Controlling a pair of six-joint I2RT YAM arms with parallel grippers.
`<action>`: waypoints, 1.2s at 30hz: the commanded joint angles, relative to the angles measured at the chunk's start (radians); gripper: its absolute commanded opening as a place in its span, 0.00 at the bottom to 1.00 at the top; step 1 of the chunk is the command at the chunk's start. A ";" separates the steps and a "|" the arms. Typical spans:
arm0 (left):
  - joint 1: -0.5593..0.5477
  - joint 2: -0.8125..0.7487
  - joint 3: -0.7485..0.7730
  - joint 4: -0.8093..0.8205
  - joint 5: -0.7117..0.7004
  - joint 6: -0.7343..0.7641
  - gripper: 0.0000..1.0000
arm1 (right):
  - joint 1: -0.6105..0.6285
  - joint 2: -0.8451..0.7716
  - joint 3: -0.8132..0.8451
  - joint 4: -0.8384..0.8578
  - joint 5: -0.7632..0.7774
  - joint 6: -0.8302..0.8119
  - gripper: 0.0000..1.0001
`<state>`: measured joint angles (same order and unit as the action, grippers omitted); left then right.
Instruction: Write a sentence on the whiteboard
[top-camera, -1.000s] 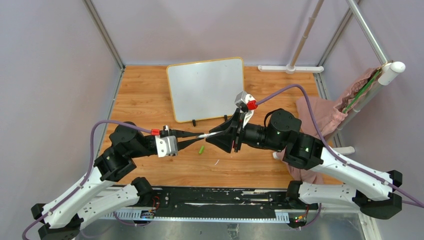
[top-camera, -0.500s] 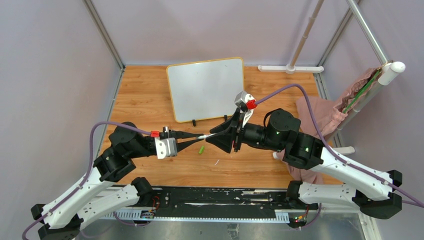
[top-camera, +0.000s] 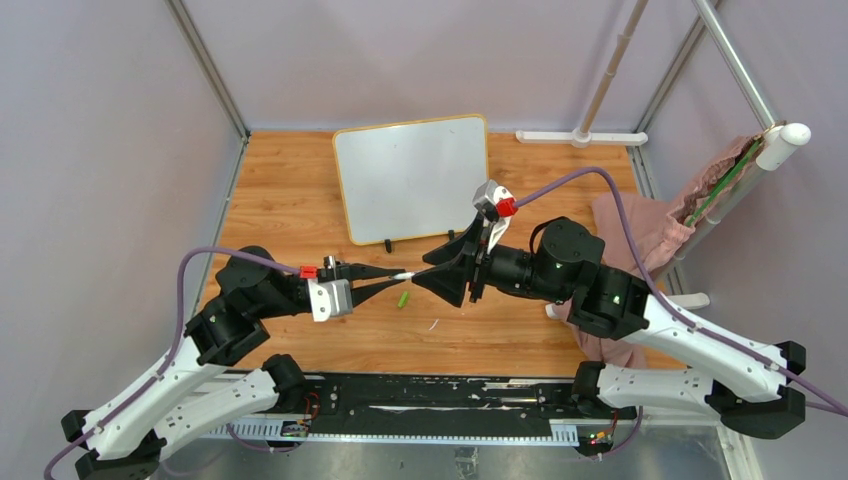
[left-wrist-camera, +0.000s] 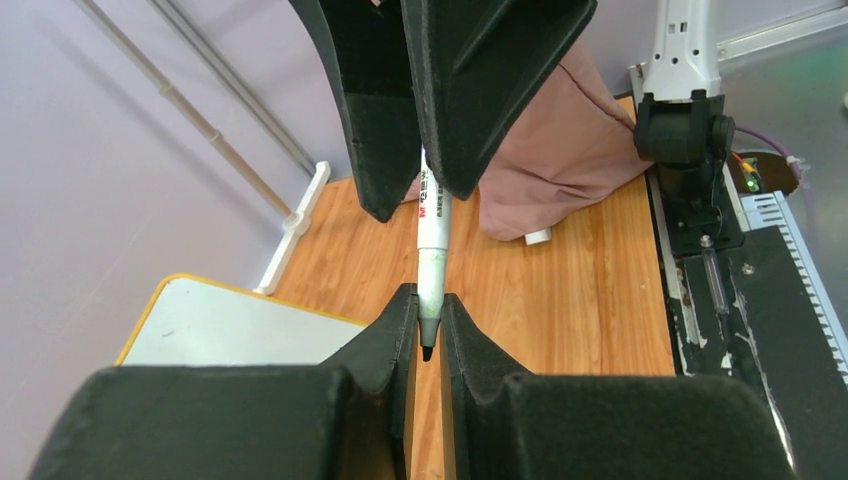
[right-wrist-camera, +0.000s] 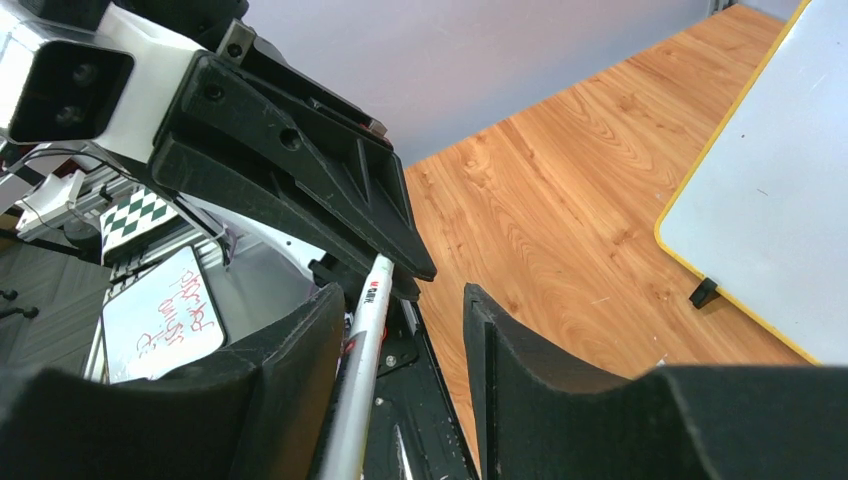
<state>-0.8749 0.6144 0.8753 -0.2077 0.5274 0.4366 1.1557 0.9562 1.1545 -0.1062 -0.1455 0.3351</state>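
The whiteboard (top-camera: 410, 178) lies at the back of the wooden table, white with a yellow rim; its face looks blank and the sentence is not in view. Its corner also shows in the left wrist view (left-wrist-camera: 230, 325) and the right wrist view (right-wrist-camera: 770, 220). A white marker (top-camera: 412, 270) hangs level between the two grippers above the table's middle. My left gripper (top-camera: 398, 277) is shut on the marker's (left-wrist-camera: 433, 235) dark tip end. My right gripper (top-camera: 428, 272) stands open around the marker's barrel (right-wrist-camera: 362, 360), which rests against one finger, with a wide gap to the other.
A small green cap (top-camera: 403, 298) lies on the wood just under the grippers. A pink cloth (top-camera: 640, 225) is heaped at the right edge. A white pole stand (top-camera: 582, 137) sits at the back right. Metal frame posts and purple walls enclose the table.
The right gripper's jaws have spread wider, off the marker. The left gripper, still holding the marker, has shifted slightly left and toward the near edge.
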 joint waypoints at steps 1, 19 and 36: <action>-0.007 -0.015 -0.011 0.004 -0.030 0.014 0.00 | -0.011 -0.030 0.028 0.005 -0.009 0.005 0.52; -0.011 -0.021 -0.003 -0.026 -0.041 0.044 0.00 | -0.011 0.026 0.069 -0.024 -0.062 0.025 0.39; -0.025 -0.024 -0.002 -0.044 -0.062 0.070 0.00 | -0.011 0.052 0.089 -0.051 -0.063 0.023 0.08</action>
<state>-0.8871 0.5987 0.8696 -0.2523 0.4667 0.4919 1.1515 1.0100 1.2144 -0.1593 -0.1909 0.3527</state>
